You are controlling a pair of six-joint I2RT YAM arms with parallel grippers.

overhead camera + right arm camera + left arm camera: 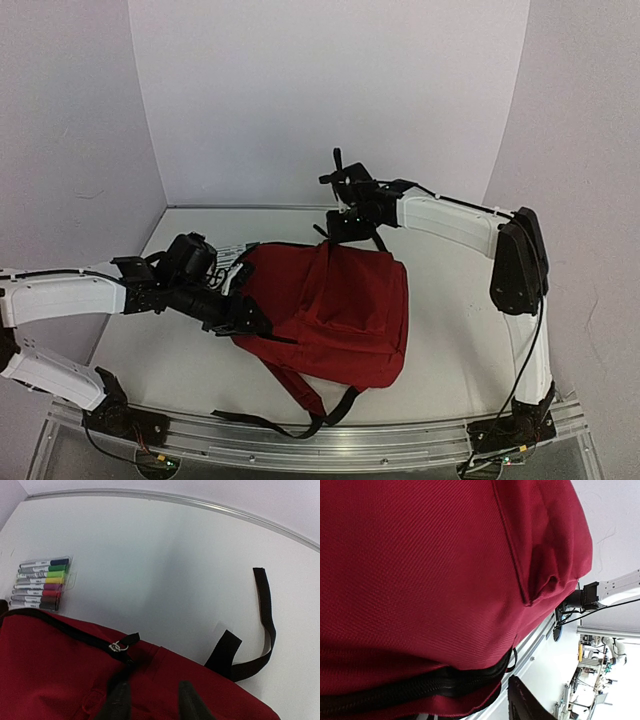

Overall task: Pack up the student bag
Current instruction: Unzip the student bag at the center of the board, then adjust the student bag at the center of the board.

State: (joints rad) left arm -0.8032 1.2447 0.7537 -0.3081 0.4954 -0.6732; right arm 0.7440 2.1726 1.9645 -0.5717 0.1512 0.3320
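Note:
The red student bag [335, 305] lies flat in the middle of the table, its black shoulder straps [300, 420] trailing toward the near rail. My left gripper [248, 322] is at the bag's left edge. In the left wrist view red fabric [430, 570] and a black zipper [420, 690] fill the frame. Only one dark finger [522, 700] shows beside them, the other is hidden. My right gripper [345, 228] hovers over the bag's far top edge. Its fingers [117, 700] are apart over the fabric, next to a zipper pull [117, 646].
A clear pack of coloured markers [42, 582] lies on the table beyond the bag's far left corner and shows in the top view [232, 254]. A loose black strap [265, 615] curls on the table at the bag's top. The metal rail [400, 445] runs along the near edge.

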